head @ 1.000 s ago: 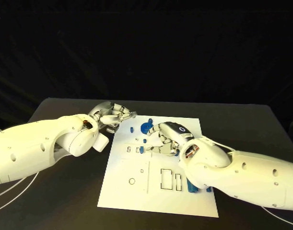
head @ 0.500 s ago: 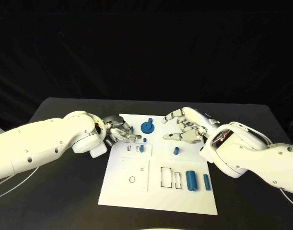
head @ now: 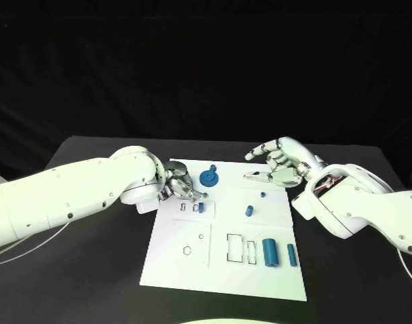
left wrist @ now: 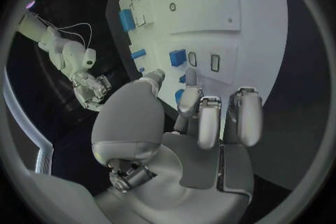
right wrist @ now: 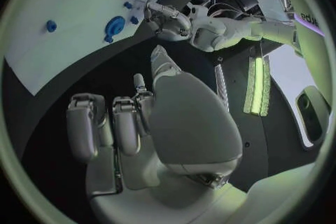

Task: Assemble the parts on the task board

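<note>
The white task board (head: 191, 270) lies in the middle of the table. On it are a round blue part (head: 209, 179), two small blue parts (head: 249, 210) near its middle, and a blue cylinder (head: 271, 253) beside a slim blue part (head: 291, 254). My left hand (head: 179, 185) hovers low over the board's left edge, fingers half curled, fingertips close to a small blue part (head: 201, 196); nothing sits between thumb and fingers (left wrist: 199, 117). My right hand (head: 278, 165) is raised over the board's far right corner, fingers apart and holding nothing.
The board has outlined slots (head: 234, 248) and a small ring hole (head: 186, 250) in its near half. A blue block (left wrist: 178, 57) stands beside a slot next to my left fingertips. Black table (head: 89, 270) surrounds the board.
My right hand has lifted off the board's middle and drawn back to its far right corner. My left hand has come from beyond the board's left corner down onto its left edge.
</note>
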Tool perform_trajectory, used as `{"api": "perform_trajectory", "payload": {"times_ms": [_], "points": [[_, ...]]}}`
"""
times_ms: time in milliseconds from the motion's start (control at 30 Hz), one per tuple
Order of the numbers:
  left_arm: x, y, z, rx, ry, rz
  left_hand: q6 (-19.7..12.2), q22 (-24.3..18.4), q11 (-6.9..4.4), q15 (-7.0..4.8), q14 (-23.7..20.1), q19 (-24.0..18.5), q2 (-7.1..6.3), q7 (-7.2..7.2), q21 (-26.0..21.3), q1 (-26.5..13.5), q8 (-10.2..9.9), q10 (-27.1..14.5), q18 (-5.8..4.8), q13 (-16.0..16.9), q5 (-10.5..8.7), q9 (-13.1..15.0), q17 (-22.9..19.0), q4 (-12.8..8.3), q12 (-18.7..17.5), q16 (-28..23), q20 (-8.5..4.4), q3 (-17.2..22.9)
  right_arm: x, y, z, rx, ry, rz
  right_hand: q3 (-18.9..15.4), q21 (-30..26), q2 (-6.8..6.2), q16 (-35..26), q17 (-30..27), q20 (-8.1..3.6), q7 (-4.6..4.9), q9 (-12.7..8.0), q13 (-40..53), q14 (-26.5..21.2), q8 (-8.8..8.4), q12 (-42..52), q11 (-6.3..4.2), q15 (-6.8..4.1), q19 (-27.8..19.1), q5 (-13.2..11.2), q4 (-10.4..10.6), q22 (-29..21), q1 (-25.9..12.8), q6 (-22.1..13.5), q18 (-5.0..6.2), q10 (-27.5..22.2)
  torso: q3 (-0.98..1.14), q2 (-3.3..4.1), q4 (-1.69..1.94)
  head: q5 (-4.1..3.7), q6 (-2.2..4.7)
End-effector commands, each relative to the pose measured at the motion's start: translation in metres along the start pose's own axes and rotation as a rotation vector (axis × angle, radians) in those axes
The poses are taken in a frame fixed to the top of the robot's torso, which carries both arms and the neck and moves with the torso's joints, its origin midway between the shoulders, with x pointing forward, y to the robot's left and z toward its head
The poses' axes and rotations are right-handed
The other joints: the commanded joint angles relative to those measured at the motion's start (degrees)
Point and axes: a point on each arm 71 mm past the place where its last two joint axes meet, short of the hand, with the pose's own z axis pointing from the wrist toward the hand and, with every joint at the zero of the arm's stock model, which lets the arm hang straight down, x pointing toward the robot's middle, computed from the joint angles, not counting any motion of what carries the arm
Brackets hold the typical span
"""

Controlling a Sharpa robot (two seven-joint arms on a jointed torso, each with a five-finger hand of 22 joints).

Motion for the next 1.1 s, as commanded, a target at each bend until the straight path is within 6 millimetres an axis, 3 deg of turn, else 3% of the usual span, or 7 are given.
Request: {"api": "perform_trajectory", "payload": {"times_ms": [33, 633, 967, 1100], "points": [[0.003, -0.003, 0.001, -0.035, 0.043, 0.071, -0.3, 1.3, -0.5, -0.37, 6.0, 0.1, 0.18, -0.24, -0.2, -0.5, 0.4, 0.1, -0.76, 0.0, -0.33, 0.2, 14.9, 0.0, -0.1, 0.1, -0.44, -0.4, -0.001, -0.002, 0.0, 0.019, -0.005, 0.034, 0.1, 0.3, 0.07, 0.1, 12.0, 0.32, -0.06, 0.1, 8.0, 5.1, 0.23, 0.2, -0.12, 0.08, 3.0, 0.0, 0.3, 11.7, -0.4, 0.2, 0.65, 0.1, -0.09, 0.04, 0.06, -0.31, -0.21], [0.011, -0.01, 0.007, -0.057, 0.117, 0.124, -0.7, 1.5, -0.63, -0.48, 5.9, 0.2, 0.84, -0.38, -0.1, 0.5, 0.9, -0.2, -0.81, -0.2, -0.12, 1.3, 14.8, -0.2, -0.4, 0.1, -0.53, -0.2, -0.003, -0.007, 0.002, 0.044, -0.002, 0.028, 0.0, 0.4, 0.09, 0.1, 12.0, 0.3, -0.07, 0.1, 7.9, 5.1, 0.28, 0.1, -0.14, 0.07, 3.0, 0.0, 0.3, 11.7, -0.4, 0.2, 0.64, 0.0, -0.1, -0.02, 0.16, -0.5, -0.73], [0.011, -0.015, 0.008, -0.038, 0.091, 0.076, -0.8, 1.7, -1.09, -0.87, 6.0, 0.3, 3.08, -0.9, -0.1, 4.0, 2.5, 0.1, -0.85, 0.4, 0.27, 4.2, 14.9, -0.2, -0.2, 0.1, -0.78, 1.3, -0.003, -0.007, 0.003, 0.051, 0.003, 0.027, 0.0, 0.2, 0.13, 0.0, 11.9, 0.3, -0.08, 0.1, 7.8, 5.0, 0.3, -0.1, -0.14, 0.06, 2.9, 0.0, 0.3, 11.6, -0.5, 0.2, 0.68, -0.1, -0.12, -0.03, 0.15, -0.56, -0.91], [0.01, -0.016, 0.008, -0.029, 0.082, 0.056, -0.9, 1.7, -1.19, -0.96, 6.0, 0.3, 3.18, -1.01, -0.1, 4.7, 2.7, 0.2, -0.85, 0.4, 0.27, 4.6, 14.9, -0.3, -0.2, 0.1, -0.84, 1.5, -0.002, -0.008, 0.003, 0.053, 0.005, 0.027, 0.0, 0.1, 0.22, 0.0, 11.7, 0.28, -0.08, 0.1, 7.8, 5.0, 0.32, -0.1, -0.15, 0.05, 2.9, 0.0, 0.3, 11.5, -0.6, 0.2, 0.71, -0.1, -0.11, -0.03, 0.2, -0.53, -1.01]]}}
